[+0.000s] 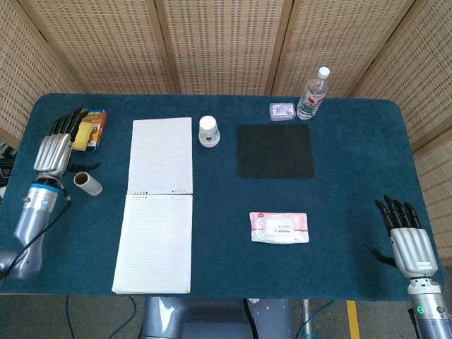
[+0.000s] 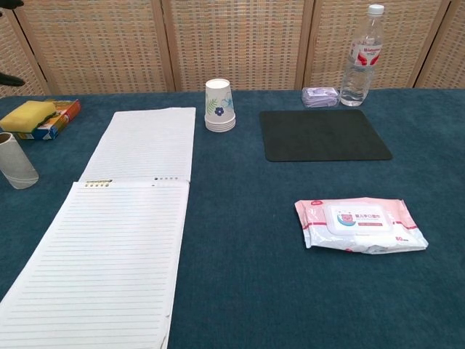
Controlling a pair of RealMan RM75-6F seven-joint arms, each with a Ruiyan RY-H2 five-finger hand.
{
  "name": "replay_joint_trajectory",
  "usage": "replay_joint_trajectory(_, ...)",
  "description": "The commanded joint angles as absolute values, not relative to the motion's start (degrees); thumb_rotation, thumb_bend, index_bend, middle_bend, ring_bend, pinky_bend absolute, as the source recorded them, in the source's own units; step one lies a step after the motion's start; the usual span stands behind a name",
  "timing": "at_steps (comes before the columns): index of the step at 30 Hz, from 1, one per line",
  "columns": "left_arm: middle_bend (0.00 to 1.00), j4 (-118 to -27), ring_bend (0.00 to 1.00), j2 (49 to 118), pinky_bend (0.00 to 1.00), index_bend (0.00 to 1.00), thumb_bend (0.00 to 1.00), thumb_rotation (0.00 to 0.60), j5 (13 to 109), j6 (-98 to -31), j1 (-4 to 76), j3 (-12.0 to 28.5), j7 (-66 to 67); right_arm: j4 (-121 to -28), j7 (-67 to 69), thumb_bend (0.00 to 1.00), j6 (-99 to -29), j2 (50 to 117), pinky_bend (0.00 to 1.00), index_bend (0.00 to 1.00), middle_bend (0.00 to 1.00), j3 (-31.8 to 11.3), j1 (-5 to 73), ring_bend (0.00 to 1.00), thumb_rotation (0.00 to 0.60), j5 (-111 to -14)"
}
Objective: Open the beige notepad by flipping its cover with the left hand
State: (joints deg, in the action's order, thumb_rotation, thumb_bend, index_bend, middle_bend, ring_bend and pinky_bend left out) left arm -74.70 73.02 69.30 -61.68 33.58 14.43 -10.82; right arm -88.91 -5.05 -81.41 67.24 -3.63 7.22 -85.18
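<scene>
The notepad (image 1: 157,233) lies open on the left half of the table, lined page up, its flipped cover (image 1: 162,155) flat behind it toward the far edge; both show in the chest view too, the page (image 2: 102,254) and the cover (image 2: 149,144). My left hand (image 1: 55,147) hovers left of the pad with its fingers spread and nothing in it; in the chest view only dark fingertips (image 2: 9,78) show at the left edge. Near the front right corner, my right hand (image 1: 407,238) is open and empty.
A cardboard roll (image 1: 88,183) and a yellow sponge on a box (image 1: 90,127) sit beside my left hand. A paper cup (image 1: 208,131), black mat (image 1: 275,150), small packet (image 1: 282,111) and water bottle (image 1: 312,94) lie farther back; a wipes pack (image 1: 279,227) is mid-table.
</scene>
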Motion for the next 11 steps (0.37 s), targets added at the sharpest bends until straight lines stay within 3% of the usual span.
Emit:
replay_joint_trajectory(1,0.0,-87.94,0.0,65.2,0.0,0.0,0.0,0.6,73.71,-71.45,24.24,7.86,-3.39,-88.63,-4.63,0.0,-81.48,67.2,0.0,0.0,0.0,-3.49,7.22,0.0,0.6,-85.46)
replay_joint_trajectory(6,0.0,-96.4,0.0,64.16,0.0,0.0,0.0,0.6,76.71,-79.45,17.73,3.39,2.29,-88.53,-3.53,0.0,-82.52,66.8,0.0,0.0,0.0,-3.44,6.87,0.0,0.6,-86.16)
replay_joint_trajectory(11,0.0,-100.19,0.0,64.92,0.0,0.0,0.0,0.6,78.11,-83.4,13.71,0.2,6.48,-89.0,-2.63,0.0,-83.9,66.23,0.0,0.0,0.0,-3.4,6.43,0.0,0.6,-87.1)
